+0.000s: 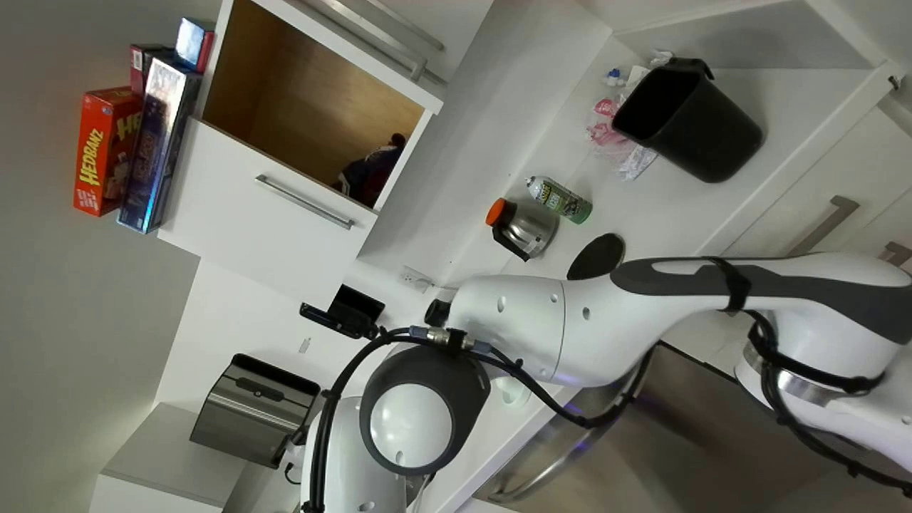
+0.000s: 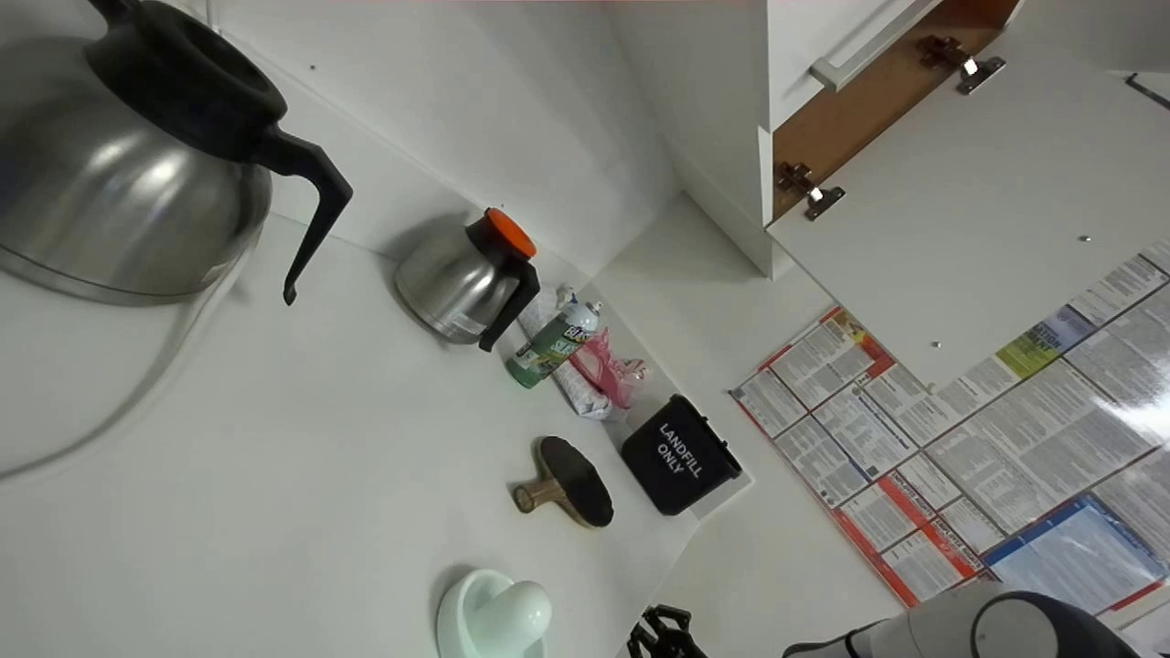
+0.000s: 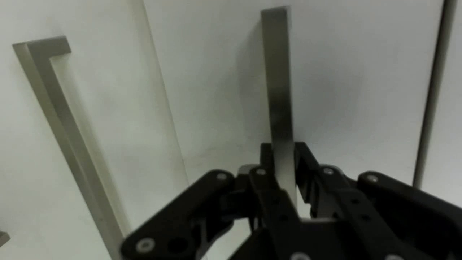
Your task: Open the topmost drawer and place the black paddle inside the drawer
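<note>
Wrist view shows your gripper (image 3: 283, 151) clamped on the bar handle (image 3: 277, 65) of the topmost drawer (image 3: 339, 94) — fingers (image 3: 302, 160) against both sides. You have the black paddle (image 2: 579, 484) lying on the table (image 2: 320, 475) — near the black bin (image 2: 675, 492).

"LANDFILL ONLY" on black bin (image 2: 681, 455), "HEDBANZ" on red box (image 1: 107, 152)

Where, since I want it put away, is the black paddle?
In an exterior view, the black paddle lies on the counter below centre, left of the LANDFILL ONLY bin, with the pale mortar lower in frame.
</note>
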`<state>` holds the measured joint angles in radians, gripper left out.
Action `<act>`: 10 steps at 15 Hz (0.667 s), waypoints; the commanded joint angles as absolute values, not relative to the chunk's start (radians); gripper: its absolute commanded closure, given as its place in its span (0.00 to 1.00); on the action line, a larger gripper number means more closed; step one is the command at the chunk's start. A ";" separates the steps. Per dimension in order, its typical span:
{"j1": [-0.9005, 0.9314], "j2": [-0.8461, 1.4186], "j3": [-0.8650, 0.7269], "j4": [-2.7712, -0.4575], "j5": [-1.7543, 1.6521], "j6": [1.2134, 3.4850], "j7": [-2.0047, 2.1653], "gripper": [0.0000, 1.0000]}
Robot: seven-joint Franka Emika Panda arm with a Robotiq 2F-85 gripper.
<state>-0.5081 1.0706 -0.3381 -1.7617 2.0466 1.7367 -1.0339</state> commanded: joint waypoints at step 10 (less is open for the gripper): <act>-0.722 1.182 -0.416 -1.767 2.027 1.464 -0.998 0.95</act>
